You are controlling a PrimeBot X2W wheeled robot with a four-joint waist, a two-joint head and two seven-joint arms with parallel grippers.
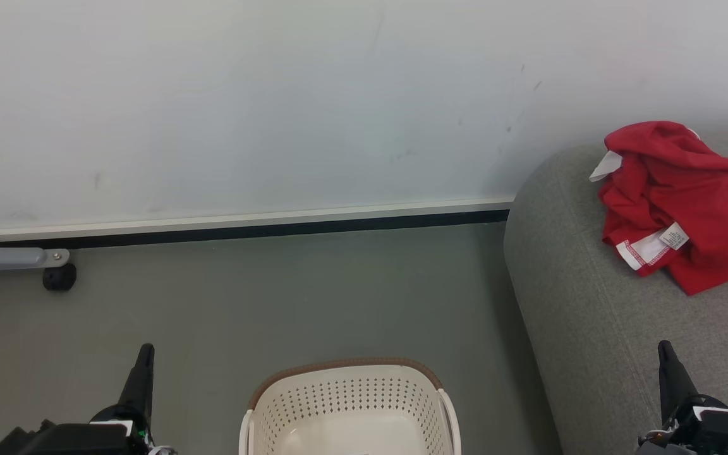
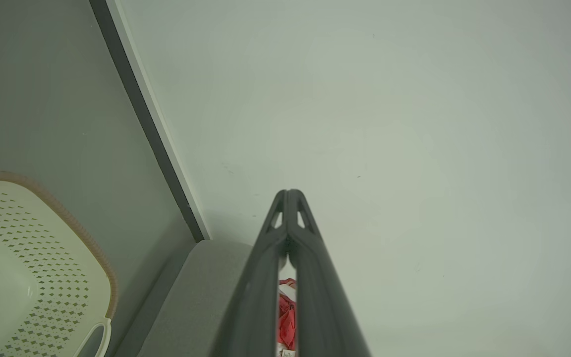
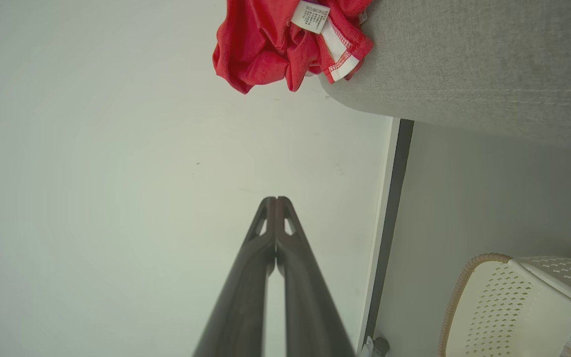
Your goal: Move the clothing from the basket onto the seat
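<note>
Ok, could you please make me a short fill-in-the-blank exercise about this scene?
The clothing on the seat is ____ in colour.
The basket has a ____ rim.
The left gripper and the right gripper are both ____.
In the head view, the seat lies to the basket's ____.
Missing words: red; brown; shut; right.

Crumpled red clothing (image 1: 680, 202) with white bands and label lies on grey seat (image 1: 591, 303); cream perforated basket (image 1: 350, 404) sits on floor beside.

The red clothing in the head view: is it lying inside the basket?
No, the red clothing lies in a heap on the grey seat, well apart from the basket standing on the floor.
</note>
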